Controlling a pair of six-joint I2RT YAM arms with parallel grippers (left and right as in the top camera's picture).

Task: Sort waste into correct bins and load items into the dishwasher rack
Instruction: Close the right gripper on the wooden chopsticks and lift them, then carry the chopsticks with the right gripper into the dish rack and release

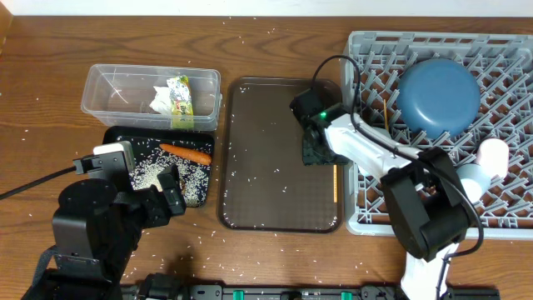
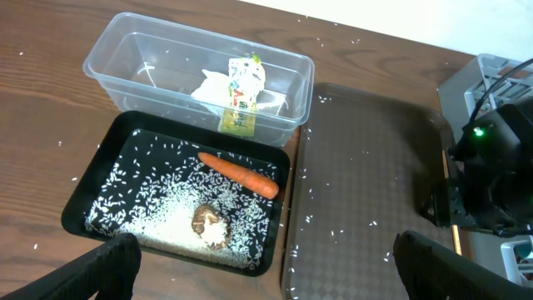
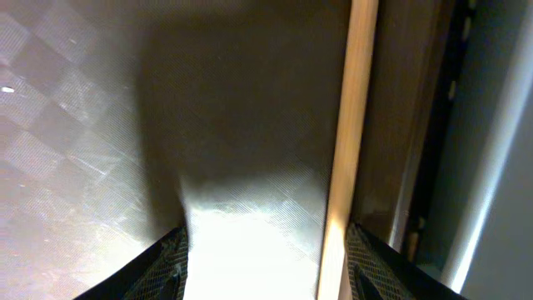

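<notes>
The right gripper (image 3: 271,254), jaws spread wide, hangs low over a wooden chopstick (image 3: 348,125) lying along the serving tray's (image 1: 266,167) right edge, beside the rack (image 1: 371,54); centring it between the fingers before closing looks wise.

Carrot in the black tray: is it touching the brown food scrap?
Apart. The left wrist view shows a plain gap of tray floor between the carrot and the brown food scrap in the black tray.
</notes>
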